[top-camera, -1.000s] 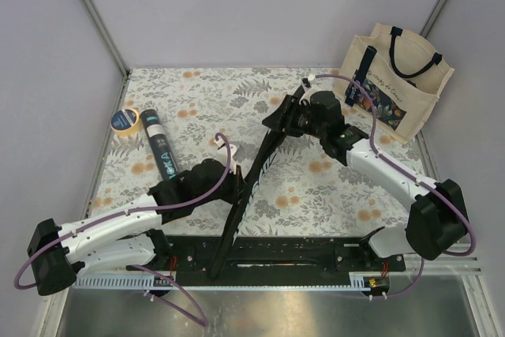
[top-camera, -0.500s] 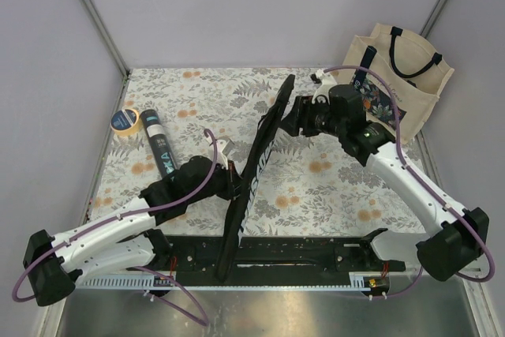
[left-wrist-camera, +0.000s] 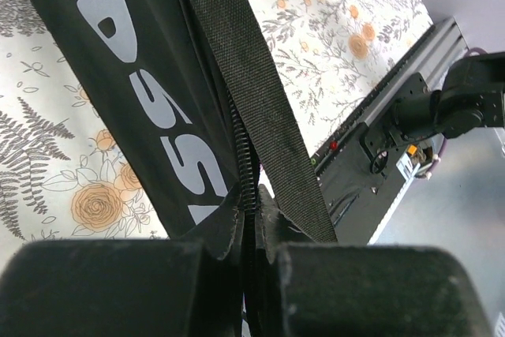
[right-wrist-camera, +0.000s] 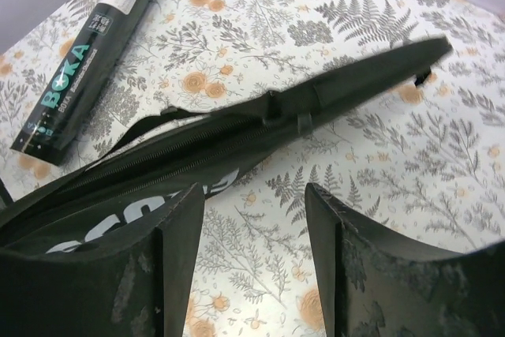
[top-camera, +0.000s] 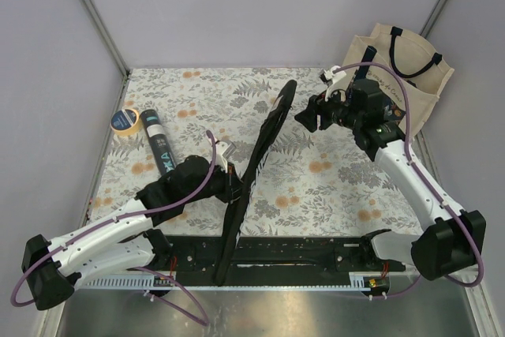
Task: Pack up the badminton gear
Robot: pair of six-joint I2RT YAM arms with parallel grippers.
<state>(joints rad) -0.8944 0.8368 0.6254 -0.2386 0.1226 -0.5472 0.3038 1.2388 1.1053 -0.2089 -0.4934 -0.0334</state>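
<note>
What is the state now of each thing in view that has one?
Long black racket-shaped bag marked CROSSWAY: standing on edge, held.
Left gripper: shut on the bag's zip edge.
Right gripper: open, empty, apart from the bag.
Black tube with teal lettering: lying down, untouched.
Yellow-rimmed tape roll: lying flat.
Cream tote bag with dark handles: upright, top open.

I count one long black bag touching the left gripper, one black tube near that same gripper, one yellow tape roll a bit past the tube, one cream tote bag close behind the right gripper, and two grippers in all.
</note>
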